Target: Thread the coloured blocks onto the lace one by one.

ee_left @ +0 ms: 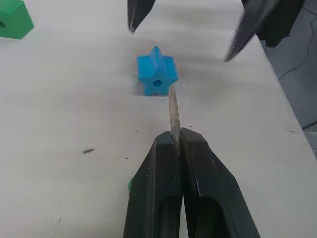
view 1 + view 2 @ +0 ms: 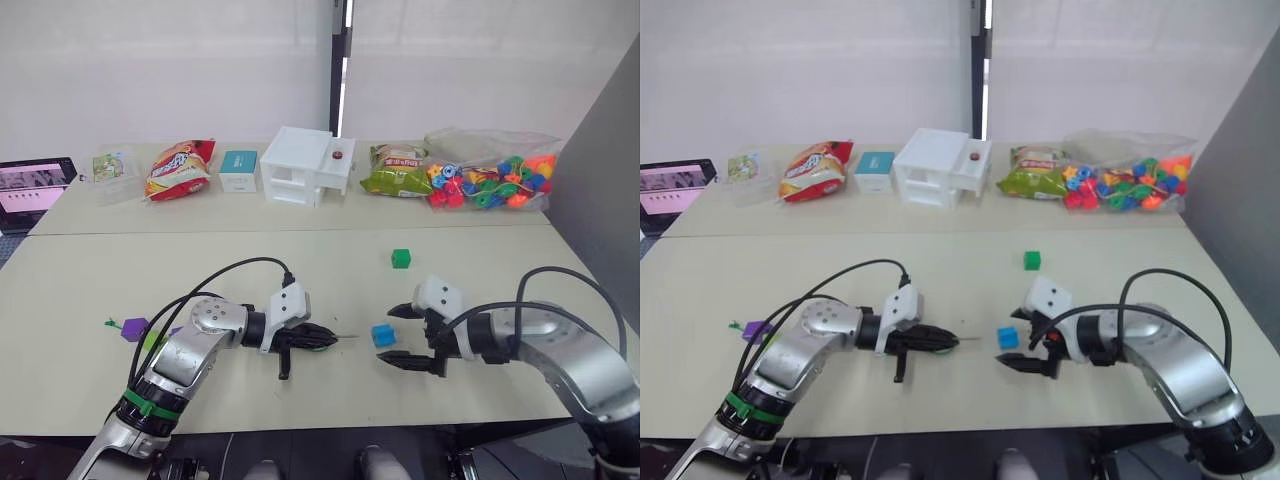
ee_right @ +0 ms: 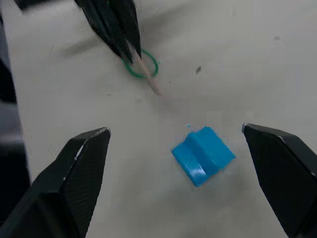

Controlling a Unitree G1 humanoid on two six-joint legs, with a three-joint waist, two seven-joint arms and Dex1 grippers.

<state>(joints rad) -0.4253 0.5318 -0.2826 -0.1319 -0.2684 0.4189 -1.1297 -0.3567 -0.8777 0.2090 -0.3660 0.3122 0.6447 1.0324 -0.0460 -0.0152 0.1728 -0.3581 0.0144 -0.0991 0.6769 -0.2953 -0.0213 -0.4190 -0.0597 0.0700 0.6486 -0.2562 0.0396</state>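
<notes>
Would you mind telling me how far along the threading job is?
About three blocks look threaded already. In hand: the left claw is shut on the thin green lace's stiff tip, aimed at the blue star-shaped block, which the open right claw straddles. The green cube remains.

The pale table carries a blue block, green block, and purple block.

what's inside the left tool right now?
The left tool is shut on the lace's stiff tip, which sticks out toward the hole in the blue block without entering it. How far the tip runs back between the fingers is hidden.
</notes>
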